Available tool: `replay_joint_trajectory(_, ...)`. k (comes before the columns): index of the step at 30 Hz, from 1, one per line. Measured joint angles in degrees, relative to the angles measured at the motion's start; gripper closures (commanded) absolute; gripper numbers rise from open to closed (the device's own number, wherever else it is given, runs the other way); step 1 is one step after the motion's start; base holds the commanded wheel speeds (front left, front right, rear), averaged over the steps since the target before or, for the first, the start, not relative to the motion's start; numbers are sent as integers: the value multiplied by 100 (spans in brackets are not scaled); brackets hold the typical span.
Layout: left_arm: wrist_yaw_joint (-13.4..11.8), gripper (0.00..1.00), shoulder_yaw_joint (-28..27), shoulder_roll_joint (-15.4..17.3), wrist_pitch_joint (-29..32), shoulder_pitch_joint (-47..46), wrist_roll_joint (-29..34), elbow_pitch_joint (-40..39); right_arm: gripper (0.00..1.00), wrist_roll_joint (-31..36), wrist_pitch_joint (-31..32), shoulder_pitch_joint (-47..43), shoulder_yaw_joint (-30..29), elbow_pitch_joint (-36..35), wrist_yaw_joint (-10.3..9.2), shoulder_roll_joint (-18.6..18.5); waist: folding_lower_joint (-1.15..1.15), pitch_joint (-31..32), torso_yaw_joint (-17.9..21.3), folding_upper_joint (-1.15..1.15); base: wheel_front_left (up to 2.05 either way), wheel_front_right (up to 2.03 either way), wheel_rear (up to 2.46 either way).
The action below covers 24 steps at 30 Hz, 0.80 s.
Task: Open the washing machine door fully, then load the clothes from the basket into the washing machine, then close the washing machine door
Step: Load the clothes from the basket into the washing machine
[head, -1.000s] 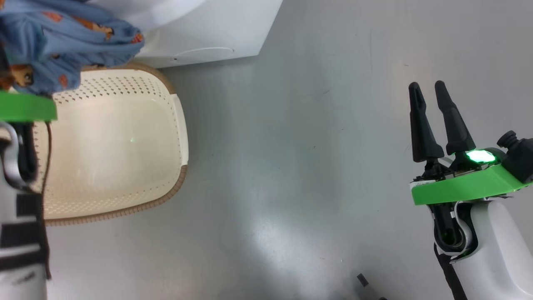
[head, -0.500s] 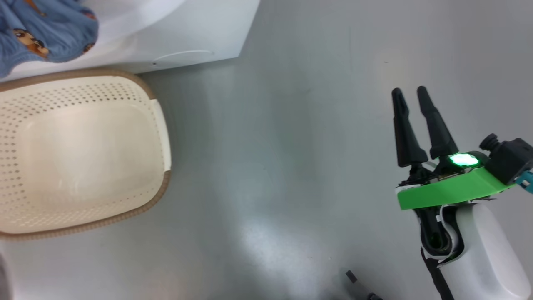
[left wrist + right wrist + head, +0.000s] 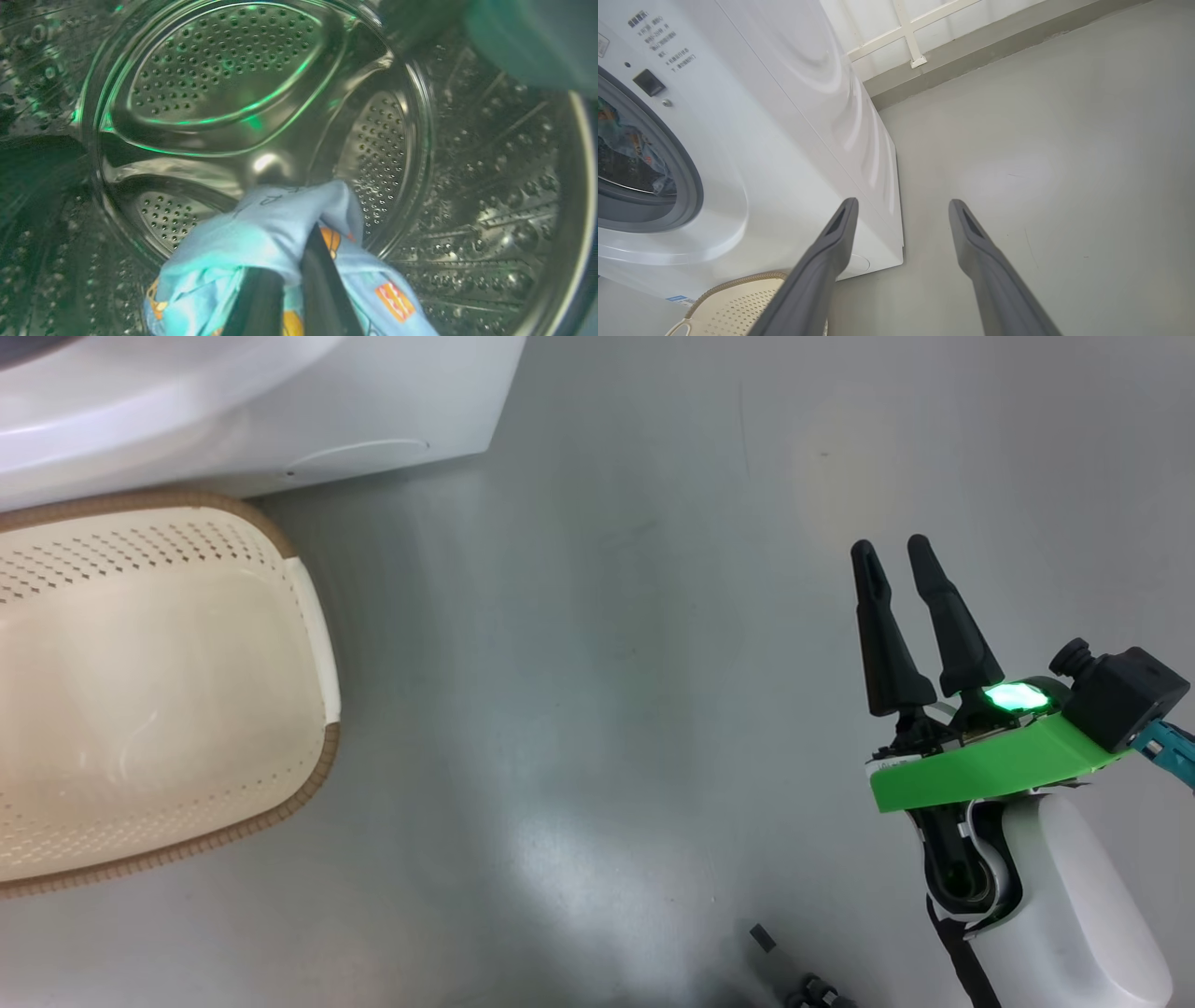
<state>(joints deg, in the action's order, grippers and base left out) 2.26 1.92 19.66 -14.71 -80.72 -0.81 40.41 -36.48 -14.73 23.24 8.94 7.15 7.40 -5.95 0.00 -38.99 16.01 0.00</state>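
In the left wrist view my left gripper (image 3: 289,261) is inside the perforated steel drum (image 3: 224,74) of the washing machine, shut on the clothes (image 3: 275,219), blue fabric with orange prints draped over its fingers. The cream basket (image 3: 317,775) with its brown rim sits on the floor below the white washing machine (image 3: 373,392), and nothing lies in the part I can see. My right gripper (image 3: 889,546) hovers open over the floor, far right of the basket. In the right wrist view, the right gripper (image 3: 903,202) points past the washing machine (image 3: 784,116), its grey seal (image 3: 689,186) and the basket (image 3: 738,303). The door is out of view.
Bare grey floor (image 3: 597,663) spreads between the basket and my right arm. Small dark parts (image 3: 766,938) lie near the bottom edge. A wall with a white frame (image 3: 915,42) stands behind the machine. A blurred blue-green shape (image 3: 537,37) fills the drum view's upper right.
The head camera has turned, sliding the basket and machine leftward in the picture. The clothes and my left arm, earlier above the basket's far rim, have left the head view.
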Motion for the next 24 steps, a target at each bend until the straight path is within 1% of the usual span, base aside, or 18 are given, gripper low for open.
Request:
replay_joint_trajectory(3,-45,100,-81,-22,-1,198,-86,-59,0,0,0,2,21,2,0,14,0,-33,12,0,0,0,0)
replay_joint_trajectory(4,-48,82,-71,-12,0,288,-81,-5,0,0,0,3,26,3,0,14,0,-33,10,0,0,0,0)
replay_joint_trajectory(5,-48,56,-79,-15,0,366,-87,93,0,0,0,4,31,3,0,18,0,-31,8,0,0,0,0)
replay_joint_trajectory(6,-45,1,-94,-24,0,428,-118,250,0,0,0,4,37,4,0,21,0,-23,5,0,0,0,0)
replay_joint_trajectory(10,32,0,-149,-42,1,515,-259,805,0,0,0,4,59,9,0,19,0,21,-8,0,0,0,0)
replay_joint_trajectory(12,104,0,-132,-46,1,513,-268,1092,0,0,0,4,58,12,0,15,0,49,-21,0,0,0,0)
replay_joint_trajectory(17,186,0,-103,-77,1,443,-323,1803,0,0,0,3,59,24,0,3,0,116,-46,0,0,0,0)
replay_joint_trajectory(24,209,0,-134,-115,1,315,-424,1867,0,0,0,1,56,23,0,-8,0,153,-64,0,0,0,0)
